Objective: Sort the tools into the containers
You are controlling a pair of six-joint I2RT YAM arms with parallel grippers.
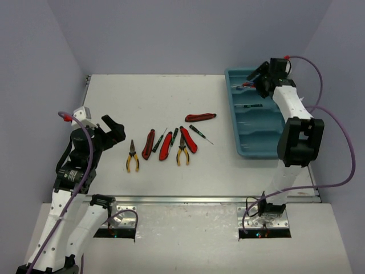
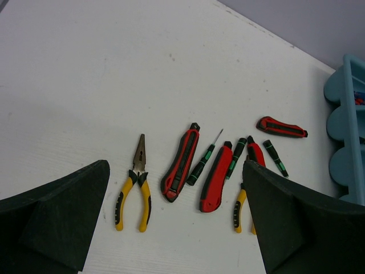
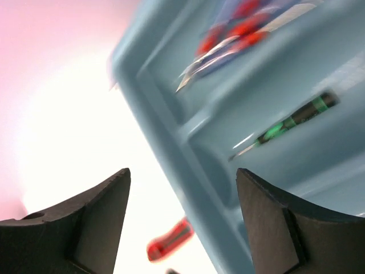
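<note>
On white table [image 1: 142, 97], lavender walls [image 1: 171, 34]: tools [image 1: 165, 146] mid-surface, tray [image 1: 231, 105] right; left fingers [image 2: 63, 211], right fingers [image 3: 279, 217] spread, empty.

We can read no text, label, brand, number or sign in any view. The red-handled utility knives [image 2: 181, 165], yellow-handled pliers [image 2: 136, 191], black-and-green screwdrivers [image 2: 201, 165] and teal-blue plastic tray [image 1: 233, 108] show no legible marking; any fine print is too small or blurred.
</note>
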